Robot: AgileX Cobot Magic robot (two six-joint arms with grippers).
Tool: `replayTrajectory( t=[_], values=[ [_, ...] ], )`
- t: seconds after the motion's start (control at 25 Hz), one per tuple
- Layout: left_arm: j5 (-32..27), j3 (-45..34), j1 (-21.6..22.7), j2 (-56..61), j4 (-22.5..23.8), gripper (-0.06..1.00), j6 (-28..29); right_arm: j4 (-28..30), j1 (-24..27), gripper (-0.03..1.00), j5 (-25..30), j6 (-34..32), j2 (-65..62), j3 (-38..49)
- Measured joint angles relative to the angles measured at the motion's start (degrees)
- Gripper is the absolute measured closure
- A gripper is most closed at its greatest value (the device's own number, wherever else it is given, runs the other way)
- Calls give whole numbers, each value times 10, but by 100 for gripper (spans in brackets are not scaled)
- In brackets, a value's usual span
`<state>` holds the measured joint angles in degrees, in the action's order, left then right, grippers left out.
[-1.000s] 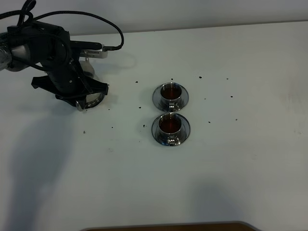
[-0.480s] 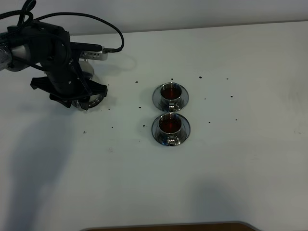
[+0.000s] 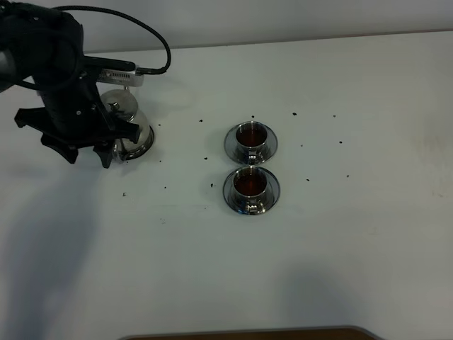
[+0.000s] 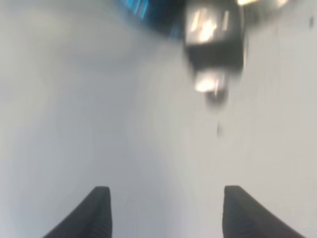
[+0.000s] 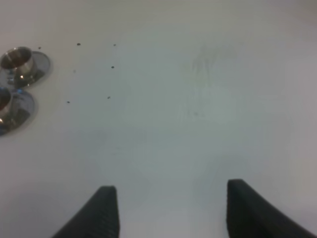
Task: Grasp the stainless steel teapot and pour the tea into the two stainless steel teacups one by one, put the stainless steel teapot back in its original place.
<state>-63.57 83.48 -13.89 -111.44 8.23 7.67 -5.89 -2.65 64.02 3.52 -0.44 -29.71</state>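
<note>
Steel teapot beside left claw

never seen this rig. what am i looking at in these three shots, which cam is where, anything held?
It is a two-arm robot at a white table. The overhead shot comes from a fixed high camera; the other two come from cameras on each wrist, looking past the dark fingers. Overhead, the left gripper is in view, beside the steel teapot. Two steel teacups on saucers hold dark tea. The left wrist view is blurred: the left gripper is open and empty, with a shiny shape beyond. The right gripper is open over bare table, also empty.
</note>
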Motion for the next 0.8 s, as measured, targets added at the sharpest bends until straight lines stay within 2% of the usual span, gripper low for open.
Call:
replayTrajectory(
  t=[0.08,0.28,0.8],
  values=[
    [-41,0,0,18,-1,40,0,0,0,49,0,0,0,0],
    [-47,-20,0,64,-29,40,-14,0,0,49,0,0,0,0],
    [-47,-277,0,292,-74,40,-16,0,0,49,0,0,0,0]
  ],
)
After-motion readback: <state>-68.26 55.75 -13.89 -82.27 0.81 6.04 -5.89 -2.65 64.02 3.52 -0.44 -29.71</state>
